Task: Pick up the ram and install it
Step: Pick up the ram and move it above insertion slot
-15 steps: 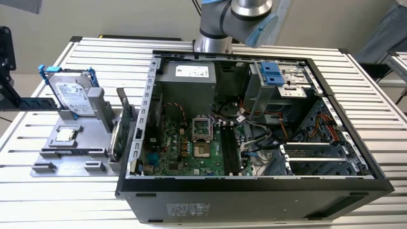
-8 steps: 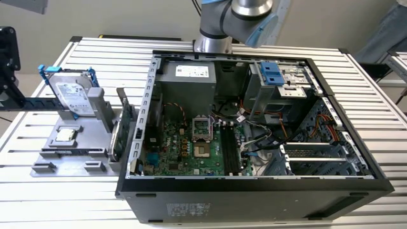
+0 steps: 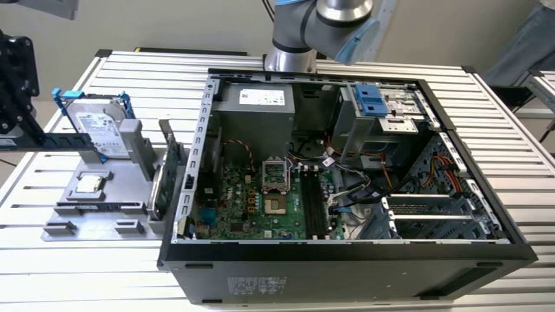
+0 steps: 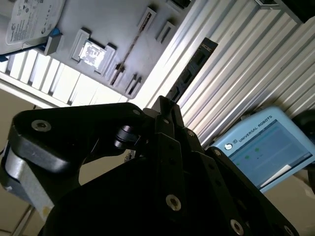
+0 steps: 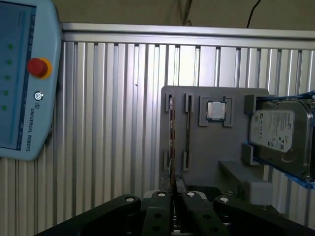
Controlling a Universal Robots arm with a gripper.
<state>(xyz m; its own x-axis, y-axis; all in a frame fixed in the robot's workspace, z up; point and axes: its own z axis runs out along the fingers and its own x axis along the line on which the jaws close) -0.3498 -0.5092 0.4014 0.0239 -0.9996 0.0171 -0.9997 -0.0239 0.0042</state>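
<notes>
Robotics lab — slatted aluminium table (image 3: 78, 273)

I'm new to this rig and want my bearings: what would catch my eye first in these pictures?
The open computer case, motherboard bared, sits in the middle of the exterior view. In the second wrist view the tool grips the ram, a dark stick jutting out over the slatted table. At the exterior view's left, a hard drive in a blue frame stands on a grey holder.
</notes>
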